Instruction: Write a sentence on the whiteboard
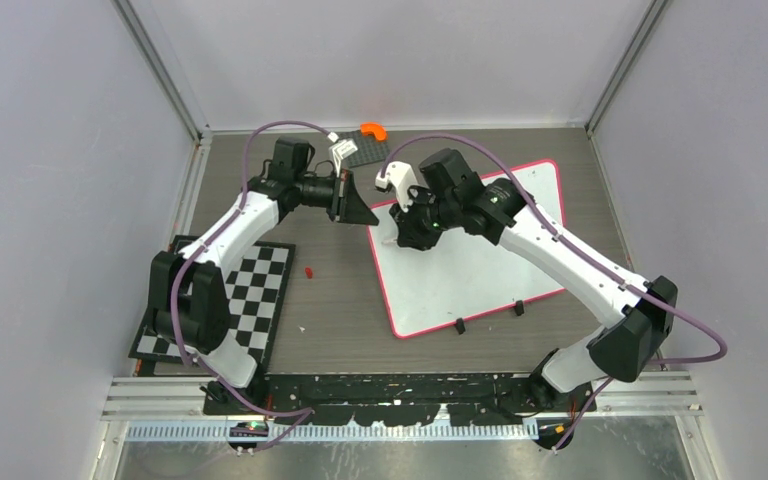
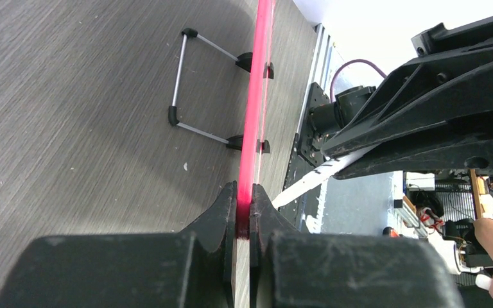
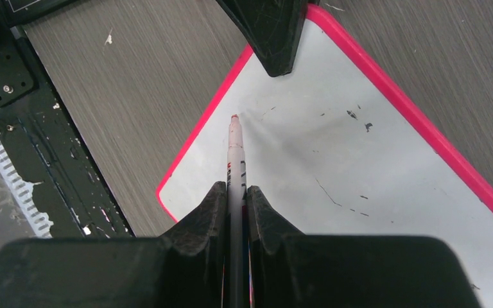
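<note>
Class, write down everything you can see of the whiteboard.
The whiteboard is a flat white rectangle with a thin pink-red rim and rounded corners, held tilted over the dark wood-grain table. Two small black clips sit on its near edge. Its glossy surface carries only faint smudges and dark specks, no writing. The left claw pinches its rim; the right claw holds a marker pointing at it, contact unclear.
</note>
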